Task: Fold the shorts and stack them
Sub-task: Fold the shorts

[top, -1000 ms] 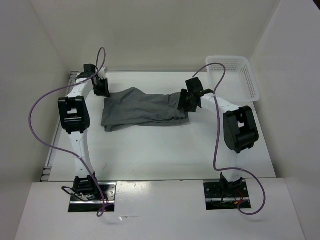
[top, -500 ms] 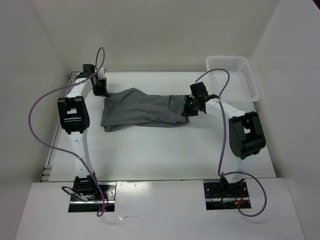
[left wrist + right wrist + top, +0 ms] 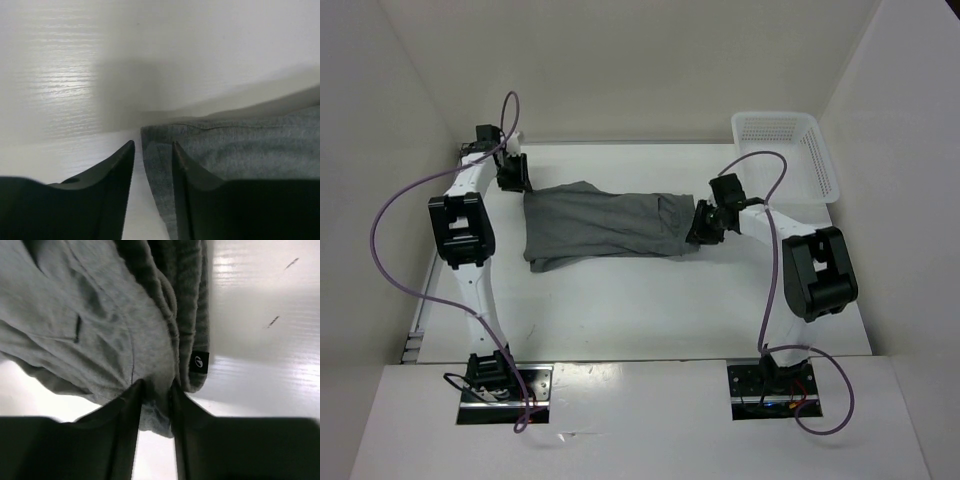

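Observation:
The grey shorts (image 3: 605, 225) lie stretched out lengthwise across the table's far half. My left gripper (image 3: 512, 172) is at their far left corner. In the left wrist view its jaws (image 3: 152, 150) stand slightly open around the fabric's edge (image 3: 157, 160), with bare table showing beside the cloth. My right gripper (image 3: 705, 225) is at the shorts' right end. There its jaws (image 3: 156, 387) stand slightly apart with a bunched fold of grey fabric (image 3: 157, 405) between them. A small black label (image 3: 199, 361) shows on the hem.
A white plastic basket (image 3: 787, 155) stands at the back right corner. White walls enclose the table on the left, back and right. Purple cables loop from both arms.
Both grippers moved outward and the shorts now lie slightly nearer. The left gripper went left toward the wall, the right one slid nearer along the right end.

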`<state>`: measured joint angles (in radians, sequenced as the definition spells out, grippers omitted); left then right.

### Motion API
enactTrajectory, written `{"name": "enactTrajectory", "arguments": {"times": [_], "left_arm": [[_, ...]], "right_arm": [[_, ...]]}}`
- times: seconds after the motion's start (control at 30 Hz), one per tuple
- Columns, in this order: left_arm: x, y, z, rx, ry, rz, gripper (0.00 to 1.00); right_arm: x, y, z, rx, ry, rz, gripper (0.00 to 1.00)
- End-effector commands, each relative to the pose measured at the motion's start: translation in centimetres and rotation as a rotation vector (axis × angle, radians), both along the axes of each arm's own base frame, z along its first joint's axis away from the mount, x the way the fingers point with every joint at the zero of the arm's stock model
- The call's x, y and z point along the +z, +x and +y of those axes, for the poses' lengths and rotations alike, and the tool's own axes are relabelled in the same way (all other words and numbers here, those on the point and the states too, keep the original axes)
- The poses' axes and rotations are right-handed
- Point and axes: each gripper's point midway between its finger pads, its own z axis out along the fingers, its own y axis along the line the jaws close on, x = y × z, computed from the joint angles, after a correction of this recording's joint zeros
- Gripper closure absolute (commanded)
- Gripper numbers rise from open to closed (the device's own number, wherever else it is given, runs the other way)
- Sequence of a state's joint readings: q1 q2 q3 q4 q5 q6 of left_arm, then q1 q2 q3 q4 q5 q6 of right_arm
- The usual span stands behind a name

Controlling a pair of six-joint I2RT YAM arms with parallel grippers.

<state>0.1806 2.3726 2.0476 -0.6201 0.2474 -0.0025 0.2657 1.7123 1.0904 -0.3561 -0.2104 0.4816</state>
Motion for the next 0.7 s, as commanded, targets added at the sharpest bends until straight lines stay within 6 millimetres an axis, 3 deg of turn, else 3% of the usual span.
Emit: {"name": "enactTrajectory", "arguments": {"times": [0.0,0.1,0.13,0.2,0.23,0.43,0.5,0.6,0.67], "left_arm": [[2.0,-0.4,-0.5,-0.01,0.007,-0.023,0.55],[3.9,-1.3,-0.9,-0.016,-0.001,-0.028,0.43],[5.9,-1.9,-1.0,-0.016,0.001,-0.043,0.42],[5.7,-4.3,-1.4,-0.015,-0.007,0.007,0.4],[7.0,-5.7,-1.6,-0.015,-0.008,0.012,0.39],[4.4,-14.4,-2.6,-0.002,-0.023,0.241,0.39],[2.3,-17.2,-3.4,-0.01,-0.057,0.334,0.39],[0.8,-19.2,-4.4,-0.023,-0.1,0.388,0.39],[0.4,-19.2,-4.9,-0.033,-0.13,0.39,0.38]], "right_arm": [[-0.4,0.0,0.7,0.038,0.03,0.012,0.63],[1.3,0.4,0.5,0.03,0.029,-0.036,0.44],[1.3,0.0,0.3,0.024,0.02,-0.031,0.36],[2.0,-0.3,0.0,0.016,0.016,-0.059,0.34],[2.0,-0.4,-0.3,0.008,0.007,-0.07,0.34],[0.2,-0.4,-0.5,-0.03,0.002,-0.046,0.34],[0.0,0.2,-0.6,-0.038,-0.008,-0.052,0.32],[-0.7,0.9,-0.4,-0.038,-0.008,-0.054,0.27],[-1.5,1.3,0.1,-0.015,0.007,-0.047,0.27]]}}
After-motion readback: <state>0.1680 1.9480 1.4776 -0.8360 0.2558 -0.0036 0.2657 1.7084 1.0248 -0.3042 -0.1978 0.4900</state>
